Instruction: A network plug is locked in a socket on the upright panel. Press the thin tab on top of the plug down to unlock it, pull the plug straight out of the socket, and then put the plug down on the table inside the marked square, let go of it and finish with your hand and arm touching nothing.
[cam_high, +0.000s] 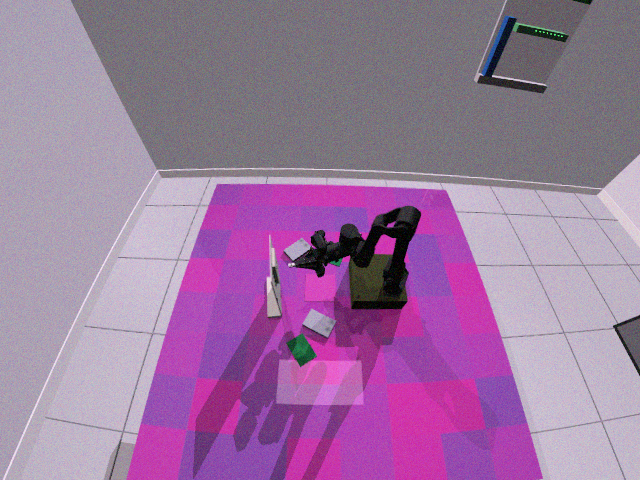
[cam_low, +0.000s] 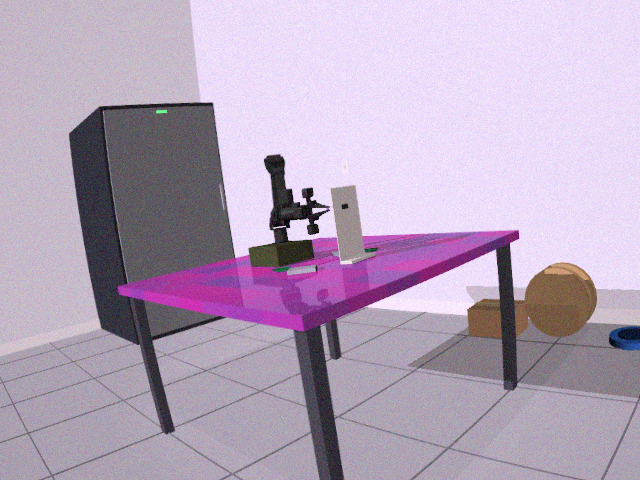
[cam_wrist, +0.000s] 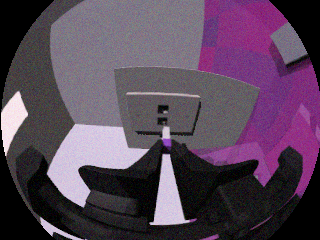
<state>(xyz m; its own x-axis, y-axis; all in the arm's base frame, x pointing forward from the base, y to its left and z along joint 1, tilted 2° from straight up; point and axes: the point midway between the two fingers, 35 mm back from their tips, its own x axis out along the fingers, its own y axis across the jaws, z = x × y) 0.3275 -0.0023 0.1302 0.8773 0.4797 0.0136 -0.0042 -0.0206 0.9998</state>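
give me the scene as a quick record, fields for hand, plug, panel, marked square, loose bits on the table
hand: shut on the plug
plug: out of the socket, held in front of the panel
panel: upright on the table, two dark openings on its face
marked square: probably the pink patch between panel and arm base; plug not in it
loose bits: two grey blocks, two green pieces
left to do: set plug down, let go, back off
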